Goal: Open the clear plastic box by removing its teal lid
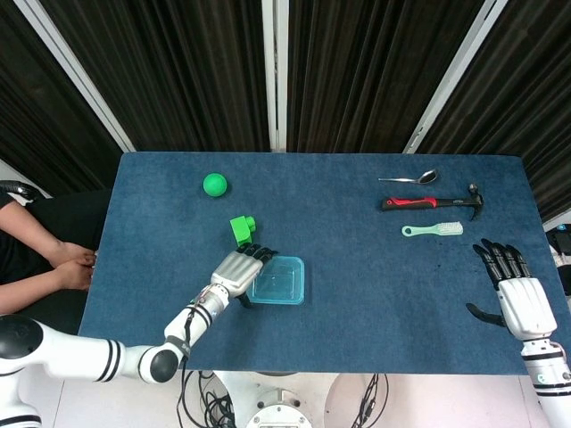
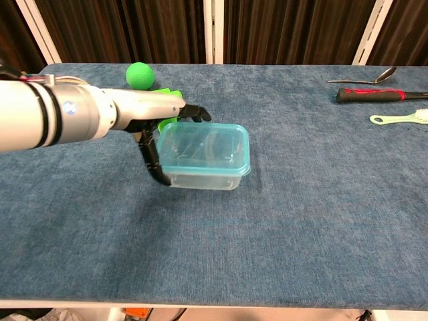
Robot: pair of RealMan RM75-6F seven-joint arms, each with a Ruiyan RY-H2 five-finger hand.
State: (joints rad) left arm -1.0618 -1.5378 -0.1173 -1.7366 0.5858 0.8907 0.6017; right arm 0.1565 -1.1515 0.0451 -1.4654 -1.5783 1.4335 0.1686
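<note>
Your left hand [image 1: 235, 270] sat low and left of centre in the head view, pressed against the left end of the clear plastic box [image 2: 202, 175]. Its dark fingers [image 2: 193, 112] reached along the box's far edge and the thumb curled down its near-left corner, so it seemed to clasp that end, though the chest view did not show how firm the hold was. The teal lid [image 2: 206, 146] was on the box, tilted slightly. The box stood on the blue cloth table [image 1: 357, 267], just below the frame's middle. A bright green block [image 1: 241, 229] lay just above your left hand, and a green ball [image 1: 214, 184] further toward the upper left. Your right hand [image 1: 515, 295] was moving above the lower right edge, fingers spread, holding nothing. In the upper right lay a metal spoon [image 1: 412, 178], a red-handled hammer [image 1: 430, 202] and a pale green brush [image 1: 432, 230], stacked top to bottom.
</note>
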